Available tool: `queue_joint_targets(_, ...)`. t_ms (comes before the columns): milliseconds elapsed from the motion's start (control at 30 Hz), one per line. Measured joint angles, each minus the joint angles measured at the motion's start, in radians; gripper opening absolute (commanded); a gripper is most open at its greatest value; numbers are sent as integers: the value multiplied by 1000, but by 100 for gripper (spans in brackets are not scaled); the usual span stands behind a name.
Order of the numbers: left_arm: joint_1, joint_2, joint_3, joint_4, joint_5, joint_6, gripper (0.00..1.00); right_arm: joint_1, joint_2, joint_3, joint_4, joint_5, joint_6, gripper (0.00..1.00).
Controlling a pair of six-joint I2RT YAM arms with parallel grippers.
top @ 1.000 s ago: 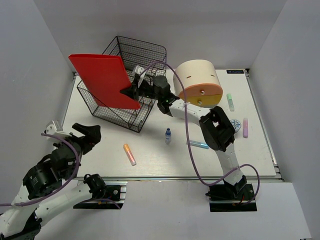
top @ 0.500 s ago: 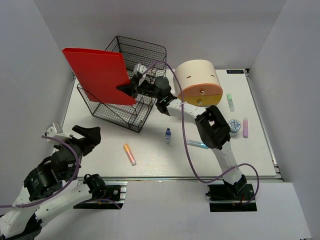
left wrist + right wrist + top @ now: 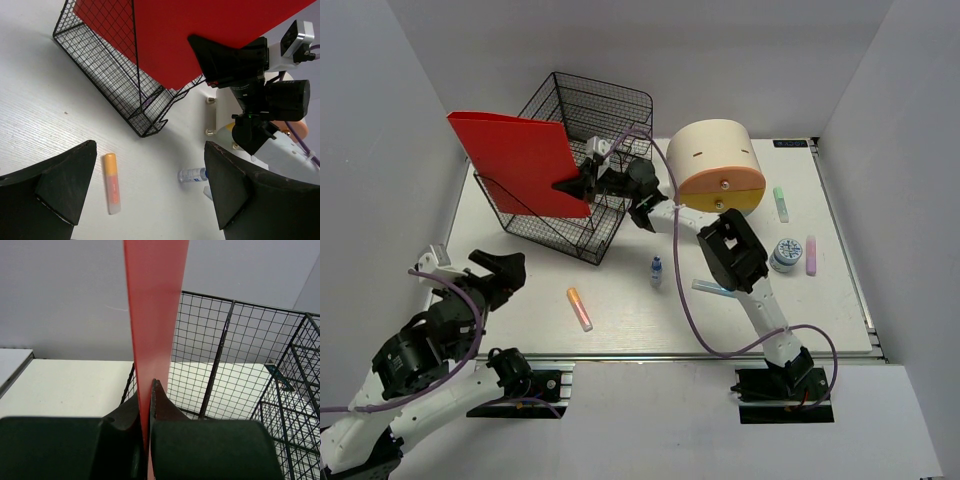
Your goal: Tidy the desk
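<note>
The white desk holds a black wire mesh tray at the back left. My right gripper is shut on a flat red folder and holds it upright over the tray's front section. In the right wrist view the folder runs edge-on between the closed fingers. My left gripper is open and empty above the desk's near left. In the left wrist view its fingers frame an orange-pink highlighter and a small clear bottle.
A round beige drawer unit stands at the back centre. A green highlighter, a pink highlighter, a round blue-white tin and a light blue pen lie at the right. The bottle stands mid-desk, the orange highlighter near the front.
My right gripper has carried the red folder slightly left over the mesh tray, turning it more upright. The left arm has barely shifted.
</note>
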Motion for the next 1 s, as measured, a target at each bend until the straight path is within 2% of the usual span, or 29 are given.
queue_joint_targets(633,0,48,-34,57,0,0,98,-37,97,100,103,-160,81,0)
queue_joint_targets(1000,0,54,-48,86,2,0,98,-37,160,164,132,-164,101,0)
